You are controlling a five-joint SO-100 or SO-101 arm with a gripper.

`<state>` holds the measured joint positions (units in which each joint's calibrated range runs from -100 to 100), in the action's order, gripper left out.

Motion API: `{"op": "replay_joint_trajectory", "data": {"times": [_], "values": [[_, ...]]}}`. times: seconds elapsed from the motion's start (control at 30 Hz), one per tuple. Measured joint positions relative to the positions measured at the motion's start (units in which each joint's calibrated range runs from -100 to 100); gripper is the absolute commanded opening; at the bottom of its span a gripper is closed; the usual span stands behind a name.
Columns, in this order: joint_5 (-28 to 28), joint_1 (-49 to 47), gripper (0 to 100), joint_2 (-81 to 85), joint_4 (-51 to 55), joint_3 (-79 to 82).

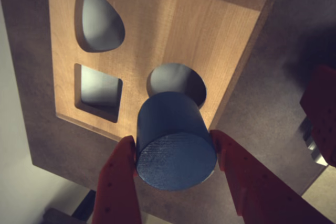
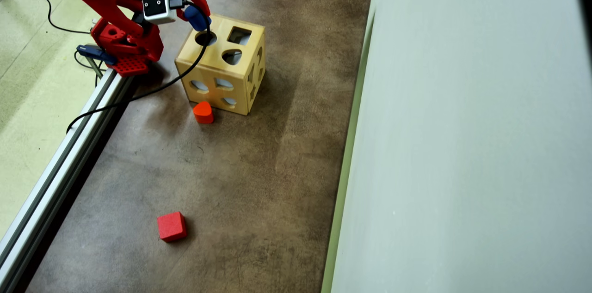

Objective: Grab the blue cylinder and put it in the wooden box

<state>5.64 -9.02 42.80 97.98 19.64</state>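
Wrist view: the claw (image 1: pixel 176 153) is closed on the blue cylinder (image 1: pixel 176 148), one red finger (image 1: pixel 121 182) against each side; the finger bases run off the lower edge. The cylinder's textured flat end faces the camera, and its far end hides the near rim of the round hole (image 1: pixel 178 80) in the wooden box (image 1: pixel 210 30). Whether cylinder and rim touch cannot be determined. Square and rounded-triangle holes lie left of it, interiors dim.

Overhead view: the cylinder (image 2: pixel 196 16) hangs above the box (image 2: pixel 222 69) top, by the round hole (image 2: pixel 206 39); a black cable (image 2: pixel 152 90) crosses that hole. An orange-red rounded block (image 2: pixel 203 112) sits just beside the box's lower face. A red cube (image 2: pixel 172 227) lies well apart on the tabletop (image 2: pixel 259 191). The arm's upper part is cut off.
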Motion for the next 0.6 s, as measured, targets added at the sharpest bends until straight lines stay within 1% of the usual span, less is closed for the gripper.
{"op": "replay_joint_trajectory", "data": {"times": [0.6], "values": [[0.0,0.0,15,-2.46,0.0,0.54]]}}
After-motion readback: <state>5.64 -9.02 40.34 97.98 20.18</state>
